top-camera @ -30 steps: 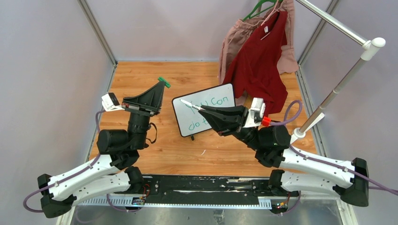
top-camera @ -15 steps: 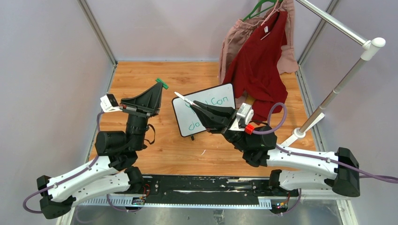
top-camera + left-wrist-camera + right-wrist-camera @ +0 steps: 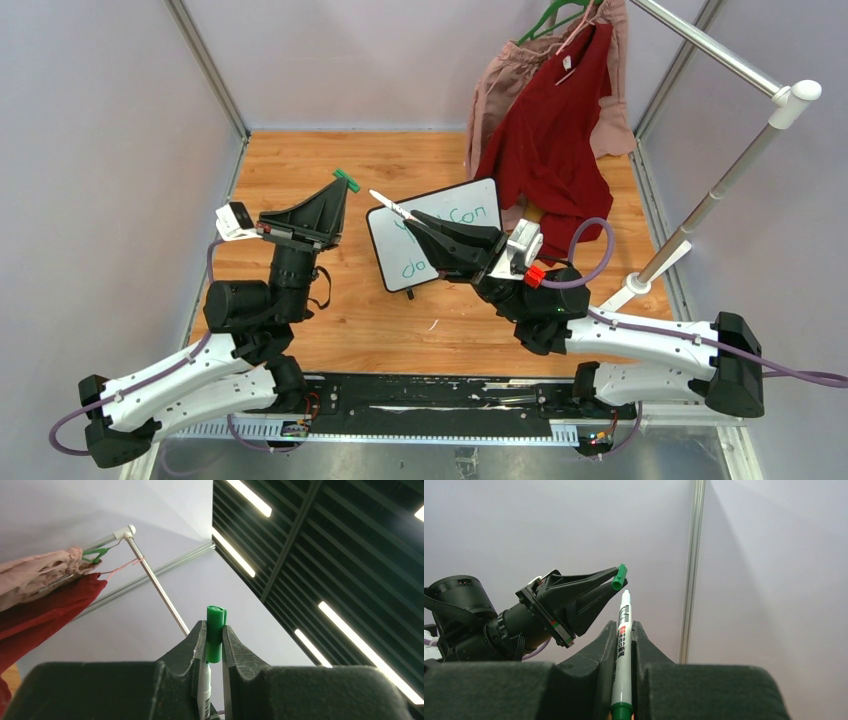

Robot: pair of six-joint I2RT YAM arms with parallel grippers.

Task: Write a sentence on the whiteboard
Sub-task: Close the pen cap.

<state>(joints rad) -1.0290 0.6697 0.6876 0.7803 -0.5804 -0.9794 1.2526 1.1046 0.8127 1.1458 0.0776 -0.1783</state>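
Top external view: we see the whiteboard (image 3: 482, 196) lying near the middle of the table (image 3: 300, 160), with the right arm crossing its 3 o'clock side.
Writing: the sentence (image 3: 466, 215) is in green. We read "Con" above and "do" below; the rest is hidden under the arm.
Right gripper (image 3: 422, 224): clamped narrow on the marker (image 3: 392, 208), whose bare tip points toward 10 o'clock, lifted off the board.
Left gripper (image 3: 338, 190): pinched on the green cap (image 3: 347, 179), held in the air at 10 o'clock from the board.
Right wrist view: the cap (image 3: 619, 577) sits just beside the marker (image 3: 623, 650) tip at its 11 o'clock, apart from it and tilted against the marker's axis.
Step in hand: we judge the writing finished and the capping under way.
Doing it well: we would first turn the cap until its mouth faces the tip squarely. Then we bring the two onto one line and press straight along it, slowly.
Grip: we keep both pinches firm, since the cap (image 3: 215, 632) is held only by its sides and could pivot under the push.
Risk: a skewed approach could smear ink on the cap's outside or nudge the marker askew.
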